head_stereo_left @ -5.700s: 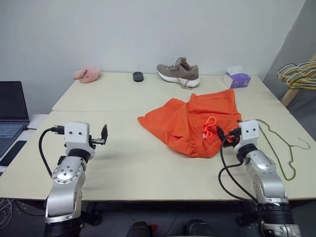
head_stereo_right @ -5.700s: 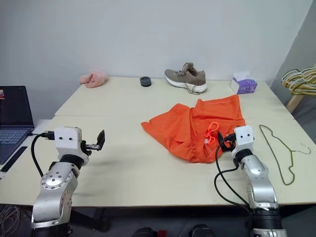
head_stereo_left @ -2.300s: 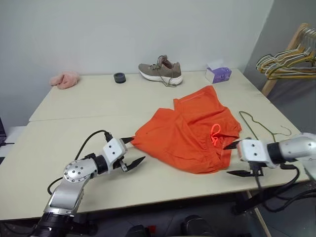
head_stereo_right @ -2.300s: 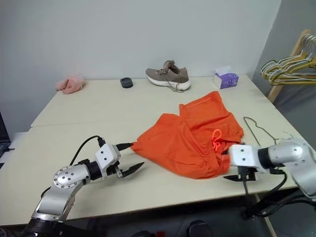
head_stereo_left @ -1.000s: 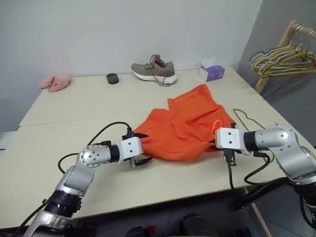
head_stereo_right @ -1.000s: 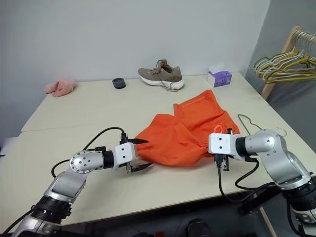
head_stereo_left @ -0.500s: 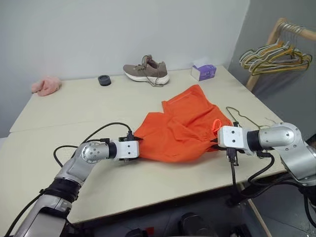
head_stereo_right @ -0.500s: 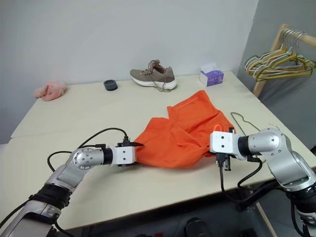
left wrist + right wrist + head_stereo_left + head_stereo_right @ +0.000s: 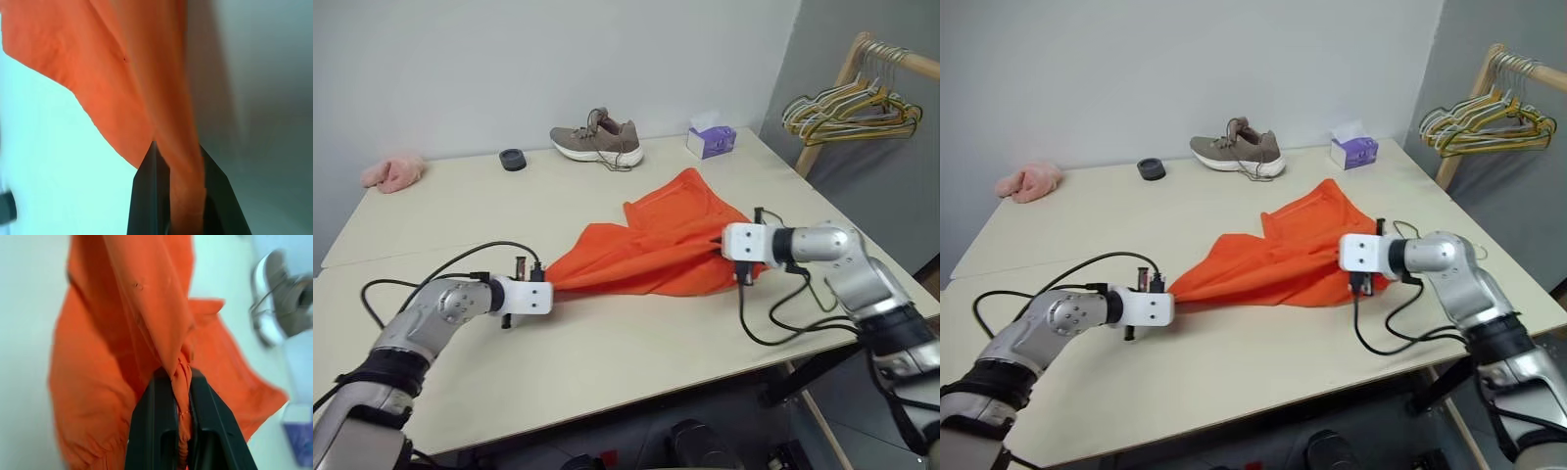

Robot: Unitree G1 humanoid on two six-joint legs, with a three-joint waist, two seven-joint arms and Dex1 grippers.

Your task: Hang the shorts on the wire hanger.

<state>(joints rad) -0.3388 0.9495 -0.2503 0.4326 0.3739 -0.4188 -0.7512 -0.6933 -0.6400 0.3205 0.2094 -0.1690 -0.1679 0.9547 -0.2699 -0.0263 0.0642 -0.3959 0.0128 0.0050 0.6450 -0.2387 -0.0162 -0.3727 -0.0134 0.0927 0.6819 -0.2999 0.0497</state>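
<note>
shorts [image 9: 651, 245]: bright orange, pulled out into a long band across the middle of the table [image 9: 607, 362], between the two grippers; the long axis runs side to side, from the robot's left toward its right, with the right end a little farther from the robot.
shorts, shape: narrow and drawn to a point at the left end, wider at the right, where a flap of cloth spreads toward the far side of the table.
left gripper [image 9: 178, 161]: pressed together on the pointed left corner of the shorts; in the left wrist view a twisted strip of orange cloth is pinched between the two black fingers [image 9: 146, 196].
right gripper [image 9: 178, 377]: clamped on a bunched fold at the right end of the shorts; in the right wrist view the gathered cloth is squeezed between the fingers [image 9: 156, 431], which stand nearly together.
shoe [image 9: 596, 137]: grey-brown, at the far edge of the table, well apart from the shorts.
tissue box [image 9: 710, 142]: purple, at the far right corner.
black ring [image 9: 513, 159]: small and round, left of the shoe.
pink item [image 9: 391, 171]: soft lump at the far left edge.
hanger rack [image 9: 847, 98]: wooden, beyond the table's right side, carrying a bunch of pale hangers.
</note>
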